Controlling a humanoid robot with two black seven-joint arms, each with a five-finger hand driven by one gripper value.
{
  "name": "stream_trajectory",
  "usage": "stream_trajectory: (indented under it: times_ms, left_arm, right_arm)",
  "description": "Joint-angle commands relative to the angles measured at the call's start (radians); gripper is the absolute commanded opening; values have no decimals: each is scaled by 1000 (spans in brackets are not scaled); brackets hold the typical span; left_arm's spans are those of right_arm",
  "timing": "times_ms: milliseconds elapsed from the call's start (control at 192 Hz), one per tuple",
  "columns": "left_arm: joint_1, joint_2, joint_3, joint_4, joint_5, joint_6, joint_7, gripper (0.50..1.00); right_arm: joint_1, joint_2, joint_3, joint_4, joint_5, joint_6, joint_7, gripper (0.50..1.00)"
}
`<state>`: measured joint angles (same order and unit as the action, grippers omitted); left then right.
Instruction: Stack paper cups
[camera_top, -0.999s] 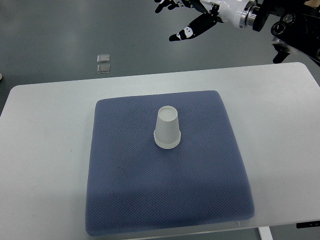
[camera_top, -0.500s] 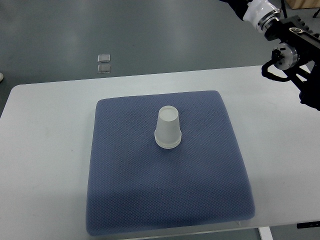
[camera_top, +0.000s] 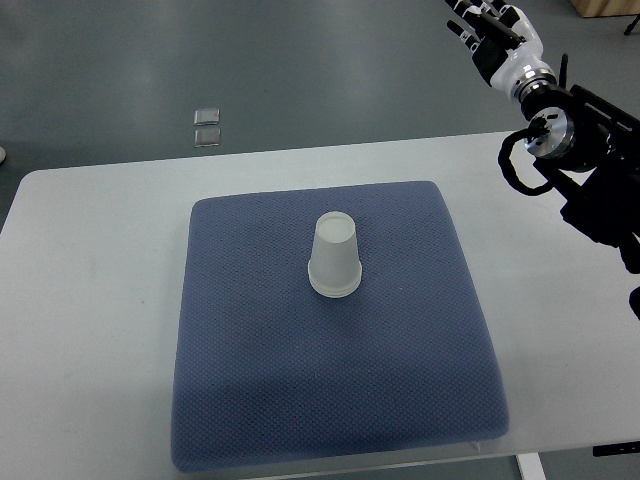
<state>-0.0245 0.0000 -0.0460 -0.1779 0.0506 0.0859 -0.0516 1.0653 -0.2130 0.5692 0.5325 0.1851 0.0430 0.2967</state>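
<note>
A white paper cup (camera_top: 334, 257) stands upside down near the middle of a dark blue cushion (camera_top: 330, 400), with its closed bottom facing up and its wider rim resting on the fabric. It looks like one cup, but whether another cup sits under it I cannot tell. Because the mouth is down, the inside of the cup is hidden.

The cushion lies on a white table (camera_top: 90, 300) and covers most of its middle part.

The right hand (camera_top: 492, 32) is at the top right corner, well apart from the cup and beyond the far edge of the table, over the grey floor (camera_top: 300, 70). Its black and white fingers (camera_top: 470, 25) are partly cut by the picture edge; they look loosely curled and hold nothing. The black arm (camera_top: 590, 170) behind it comes in from the right edge, above the table corner.

On the floor beyond the table lie two small clear square pieces (camera_top: 207, 127), one just beside the other.
</note>
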Motion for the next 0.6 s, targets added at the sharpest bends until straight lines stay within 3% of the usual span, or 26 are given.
stream_trajectory:
  times_ms: [0, 120, 593]
  left_arm:
    - [0, 0, 0, 0, 0, 0, -1, 1000]
    - [0, 0, 0, 0, 0, 0, -1, 1000]
    - [0, 0, 0, 0, 0, 0, -1, 1000]
  right_arm:
    - [-38, 24, 15, 1, -4, 57, -2, 903]
    - [-54, 32, 15, -5, -12, 139, 1, 903]
    - [-85, 40, 9, -9, -13, 84, 28, 913]
